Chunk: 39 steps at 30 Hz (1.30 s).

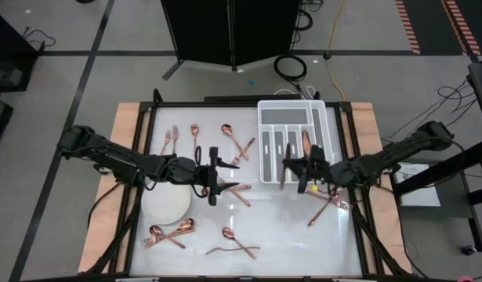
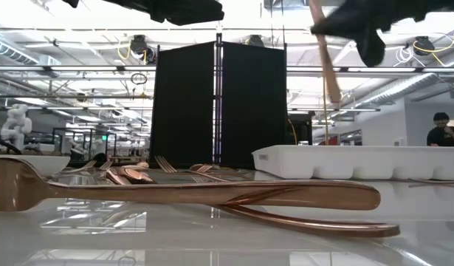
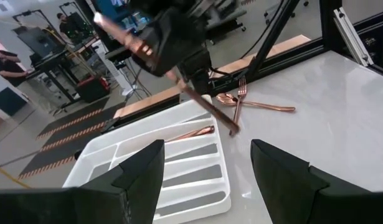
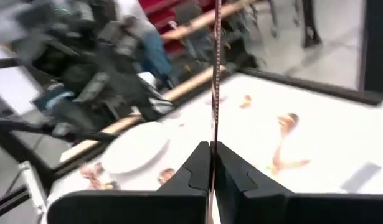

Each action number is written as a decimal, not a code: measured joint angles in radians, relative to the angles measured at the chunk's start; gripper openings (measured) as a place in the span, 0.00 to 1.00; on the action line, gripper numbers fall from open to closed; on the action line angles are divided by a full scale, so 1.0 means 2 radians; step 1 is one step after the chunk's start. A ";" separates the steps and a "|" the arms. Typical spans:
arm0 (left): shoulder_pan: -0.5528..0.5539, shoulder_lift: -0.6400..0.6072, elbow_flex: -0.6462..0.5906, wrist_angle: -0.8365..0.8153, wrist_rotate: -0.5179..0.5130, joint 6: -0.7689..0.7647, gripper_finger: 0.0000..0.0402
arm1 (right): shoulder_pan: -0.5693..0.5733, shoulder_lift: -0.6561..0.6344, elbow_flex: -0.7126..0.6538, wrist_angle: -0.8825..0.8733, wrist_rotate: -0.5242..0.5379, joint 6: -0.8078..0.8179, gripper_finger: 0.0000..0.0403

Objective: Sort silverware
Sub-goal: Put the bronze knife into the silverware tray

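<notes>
Holding a knife (image 4: 216, 74) pinched near its middle above the tray (image 1: 325, 117), your right pincer (image 1: 291, 166) risks swing and wrong-slot release; left pincer (image 1: 212, 174) gapes empty beside the tray.

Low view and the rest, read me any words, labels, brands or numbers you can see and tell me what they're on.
None can be read.
White tray: no lettering shows.
White plate: plain.
Copper silverware: no stamp visible.
Room behind the table: any signs are too small or blurred to read.
</notes>
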 joint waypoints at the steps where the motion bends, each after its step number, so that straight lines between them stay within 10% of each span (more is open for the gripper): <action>1: 0.001 0.000 0.000 0.000 0.000 0.000 0.59 | -0.009 -0.015 0.000 -0.026 0.000 0.013 0.00; 15: 0.013 0.000 0.000 0.007 0.000 -0.014 0.59 | -0.145 -0.133 0.000 -0.133 -0.110 0.079 0.00; 39: 0.023 0.000 0.000 0.008 0.000 -0.014 0.59 | -0.338 -0.028 0.150 -0.473 -0.263 0.135 0.00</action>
